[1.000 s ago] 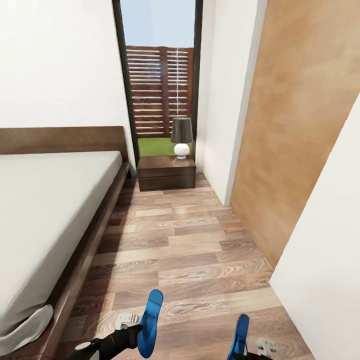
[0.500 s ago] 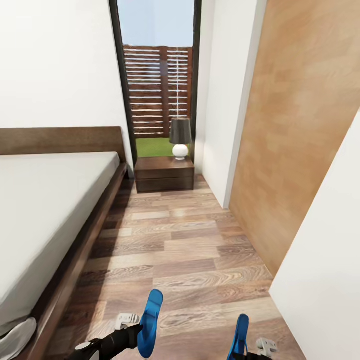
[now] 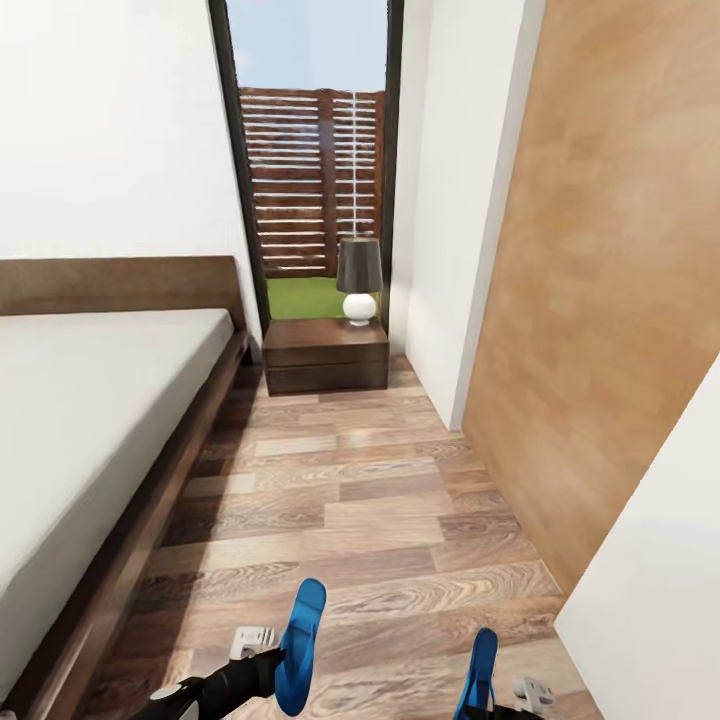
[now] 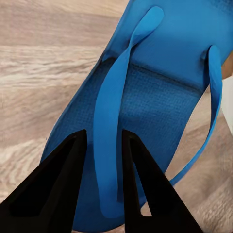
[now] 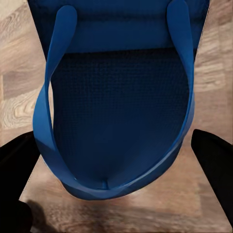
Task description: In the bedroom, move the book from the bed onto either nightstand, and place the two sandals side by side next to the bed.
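Note:
Both blue sandals are off the floor. One sandal [image 3: 302, 640] stands on edge at the bottom of the head view, with my left gripper [image 3: 272, 668] shut on it. Up close, the black fingers [image 4: 65, 182] pinch a thong strap of that sandal [image 4: 160, 97], the gripper [image 4: 104, 162] centred on it. My right gripper [image 3: 481, 706] is shut on the other sandal [image 3: 482, 660]; its fingers [image 5: 17, 162] clamp the sole's two sides [image 5: 119, 111]. The bed [image 3: 80, 400] runs along the left. One nightstand [image 3: 325, 355] stands past it under the window. The book is out of view.
A dark-shaded lamp with a white base [image 3: 359, 282] sits on the nightstand. A wood-panelled wall [image 3: 600, 300] and a white wall [image 3: 660, 600] close in on the right. A strip of plank floor [image 3: 370, 500] lies between them and the bed.
The whole view has shifted: the bed slid left, the nightstand sits a little lower left, and a white cloth at the bed's corner left the picture. Both grippers keep their sandals.

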Robot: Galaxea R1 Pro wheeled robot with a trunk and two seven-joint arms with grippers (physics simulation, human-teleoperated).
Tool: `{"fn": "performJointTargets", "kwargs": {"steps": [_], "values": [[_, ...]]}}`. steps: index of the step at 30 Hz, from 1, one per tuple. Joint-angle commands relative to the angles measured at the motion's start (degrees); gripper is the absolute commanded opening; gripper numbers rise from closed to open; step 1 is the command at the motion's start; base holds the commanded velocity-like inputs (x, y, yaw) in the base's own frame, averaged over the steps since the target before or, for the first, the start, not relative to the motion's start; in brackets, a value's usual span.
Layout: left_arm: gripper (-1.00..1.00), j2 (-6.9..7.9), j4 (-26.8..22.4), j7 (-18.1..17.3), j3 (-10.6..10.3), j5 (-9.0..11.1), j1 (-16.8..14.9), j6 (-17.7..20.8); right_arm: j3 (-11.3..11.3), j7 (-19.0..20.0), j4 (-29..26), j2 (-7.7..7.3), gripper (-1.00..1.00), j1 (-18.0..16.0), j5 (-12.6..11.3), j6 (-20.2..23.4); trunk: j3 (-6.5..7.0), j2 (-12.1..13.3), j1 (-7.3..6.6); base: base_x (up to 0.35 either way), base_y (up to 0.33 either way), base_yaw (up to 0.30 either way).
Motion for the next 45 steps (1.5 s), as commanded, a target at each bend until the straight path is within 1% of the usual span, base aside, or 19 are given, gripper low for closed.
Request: {"fn": "performJointTargets", "kwargs": {"steps": [1, 45], "values": [[-1.0, 0.01, 0.08, -0.16, 0.13, 0.29, -0.04, -0.08, -0.51, 0.17, 0.04, 0.0, -1.0, -0.03, 0.08, 0.07, -0.05, -0.02, 0.02, 0.325, 0.0, 0.0], [-1.0, 0.01, 0.08, -0.16, 0.13, 0.33, -0.04, -0.08, -0.51, 0.13, 0.04, 0.01, -1.0, -0.03, 0.08, 0.07, -0.05, -0.02, 0.02, 0.325, 0.0, 0.0]]}}
